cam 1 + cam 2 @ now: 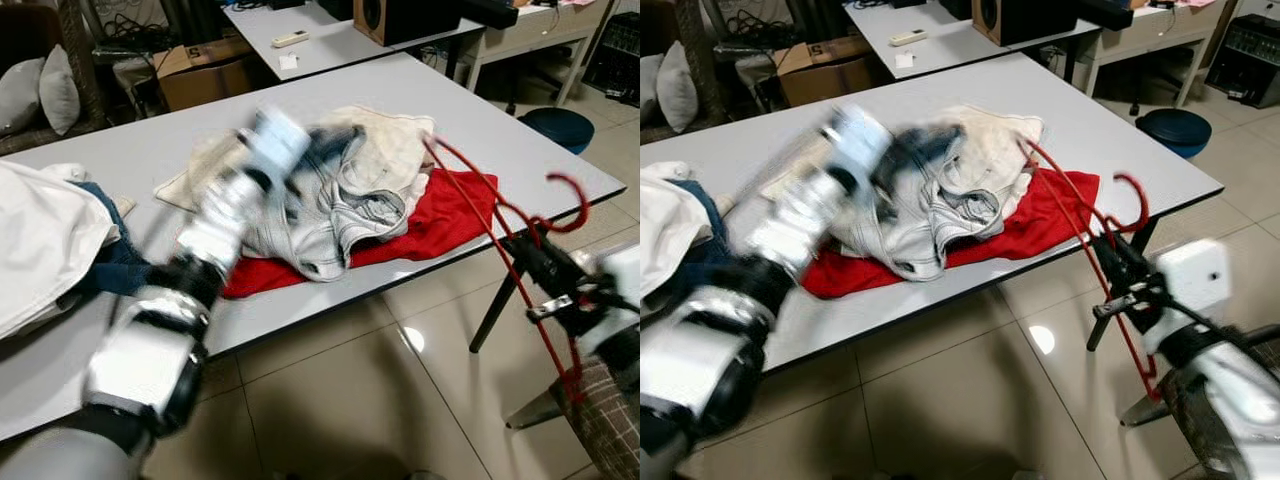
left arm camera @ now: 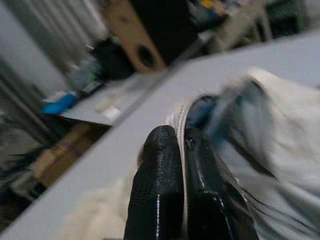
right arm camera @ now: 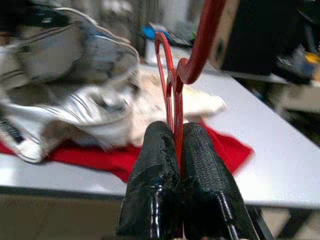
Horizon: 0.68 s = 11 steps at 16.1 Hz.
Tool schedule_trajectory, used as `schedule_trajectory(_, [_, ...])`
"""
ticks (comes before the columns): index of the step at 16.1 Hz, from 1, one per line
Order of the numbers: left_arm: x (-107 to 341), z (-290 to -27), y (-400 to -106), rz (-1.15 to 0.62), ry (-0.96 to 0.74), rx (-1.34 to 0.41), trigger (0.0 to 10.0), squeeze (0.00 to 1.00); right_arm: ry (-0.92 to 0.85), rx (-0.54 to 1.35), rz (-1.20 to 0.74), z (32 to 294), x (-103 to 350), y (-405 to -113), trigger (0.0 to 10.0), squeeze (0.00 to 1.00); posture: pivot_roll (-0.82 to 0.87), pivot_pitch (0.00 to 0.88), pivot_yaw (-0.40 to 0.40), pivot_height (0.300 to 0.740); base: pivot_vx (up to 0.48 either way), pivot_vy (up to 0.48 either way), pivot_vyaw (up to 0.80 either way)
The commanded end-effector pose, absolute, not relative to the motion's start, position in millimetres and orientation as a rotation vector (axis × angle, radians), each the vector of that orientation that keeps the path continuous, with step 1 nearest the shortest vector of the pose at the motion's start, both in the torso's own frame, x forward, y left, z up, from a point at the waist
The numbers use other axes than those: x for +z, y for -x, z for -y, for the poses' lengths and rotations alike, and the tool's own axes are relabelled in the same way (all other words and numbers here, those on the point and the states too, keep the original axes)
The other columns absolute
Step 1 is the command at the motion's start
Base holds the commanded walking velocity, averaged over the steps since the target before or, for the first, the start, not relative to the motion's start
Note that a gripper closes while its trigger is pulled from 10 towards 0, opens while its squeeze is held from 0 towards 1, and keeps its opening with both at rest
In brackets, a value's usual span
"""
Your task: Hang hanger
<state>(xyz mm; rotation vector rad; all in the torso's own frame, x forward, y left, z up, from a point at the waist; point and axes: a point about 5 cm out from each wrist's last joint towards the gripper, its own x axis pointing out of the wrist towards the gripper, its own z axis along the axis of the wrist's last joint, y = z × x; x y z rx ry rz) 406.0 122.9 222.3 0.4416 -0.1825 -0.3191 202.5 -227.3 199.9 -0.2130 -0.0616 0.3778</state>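
A red wire hanger [image 1: 583,205] sticks up off the table's right front corner. My right gripper [image 1: 545,265] is shut on the hanger's [image 3: 207,30] neck, its hook pointing up and away from the table. A grey-white garment [image 1: 340,215] lies crumpled on a red cloth [image 1: 445,215] and a cream cloth [image 1: 385,130] in the middle of the grey table [image 1: 150,150]. My left arm reaches over the pile, blurred. Its gripper [image 2: 182,145] is shut on a seam at the garment's top edge.
White clothing [image 1: 40,240] and a blue jeans piece lie at the table's left end. Behind stand a second table [image 1: 330,45], a cardboard box [image 1: 205,65], a speaker [image 1: 405,15] and a blue stool [image 1: 557,125]. Tiled floor lies below the front edge.
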Motion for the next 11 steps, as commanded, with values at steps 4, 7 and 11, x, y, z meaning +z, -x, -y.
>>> schedule_trajectory(4, [287,-132,-409,0.395,-0.402,-0.266,0.0,0.00,0.155,0.607,0.091,207,215,-196,10.0,0.00,-0.21,0.000,0.132,0.740,0.000,0.000,0.00])
schedule_trajectory(7, [290,-122,-408,0.407,-0.406,-0.313,0.0,0.00,0.133,0.645,-0.012,194,200,-198,10.0,0.00,-0.21,0.000,0.134,0.740,0.000,0.000,0.00])
schedule_trajectory(11, [288,-112,-402,0.430,-0.445,-0.404,0.0,0.00,0.105,0.578,-0.114,185,178,-213,10.0,0.00,-0.20,0.000,0.133,0.740,0.000,0.000,0.00])
